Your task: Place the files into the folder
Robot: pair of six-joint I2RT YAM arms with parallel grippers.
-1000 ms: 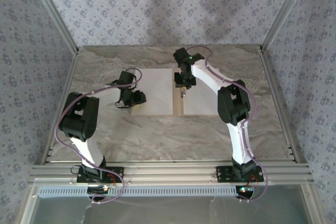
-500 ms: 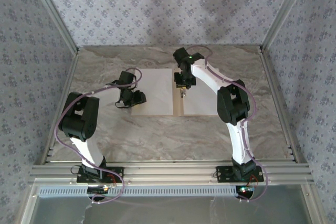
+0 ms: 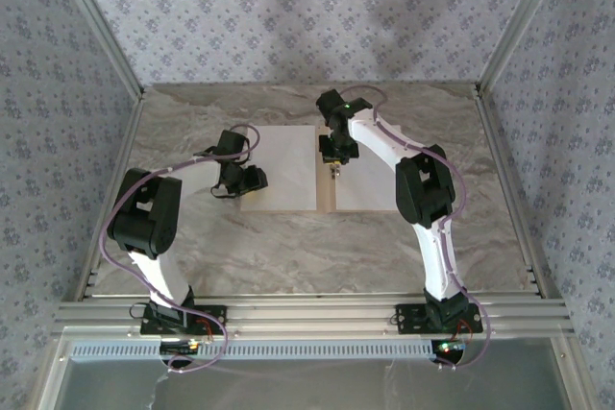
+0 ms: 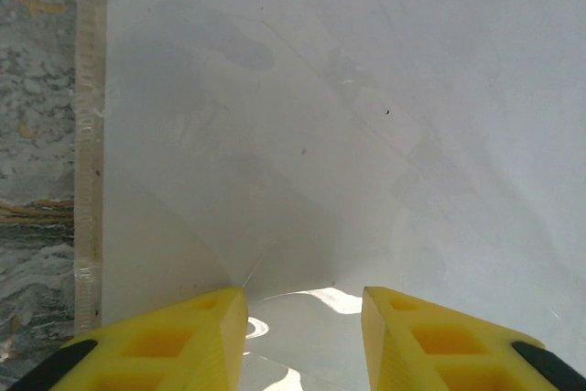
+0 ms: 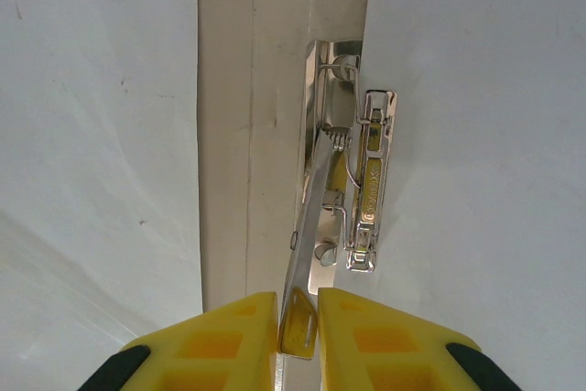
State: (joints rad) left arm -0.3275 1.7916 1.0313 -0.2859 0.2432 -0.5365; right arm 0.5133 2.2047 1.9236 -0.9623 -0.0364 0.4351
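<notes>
I have the flat tan cardboard folder (image 3: 325, 197) lying open on the grey marbled worktop (image 3: 288, 247), roughly midway between the left and right edges and nearer the far edge than the near one. A thin white rectangular paper sheet lies on each cover: the left sheet (image 3: 283, 165) on the left cover, the right sheet (image 3: 370, 194) on the right one, with the bare tan spine showing as a narrow strip between them.

My right gripper (image 3: 333, 162) hangs over the spine, about halfway along it. In its wrist view the two yellow fingers (image 5: 366, 341) are drawn together on the thin raised lever (image 5: 307, 226) of the small shiny metal clip (image 5: 371, 180), one finger against each side of the lever's end. The clip body lies flat just at the inner edge of the right sheet (image 5: 476, 135), the spine (image 5: 224, 135) runs to its left, and the left sheet (image 5: 92, 135) lies beyond that.

My left gripper (image 3: 252, 180) sits low at the near left corner of the left sheet. From its wrist camera the yellow fingers (image 4: 439, 341) stand apart with nothing clamped between them, pointing across the white paper (image 4: 366, 89). The paper shows a soft crease running away from the gap. I cannot tell whether the tips touch it. A sliver of the folder's edge (image 4: 89, 135) and then the worktop (image 4: 37, 89) show beside the sheet.
</notes>
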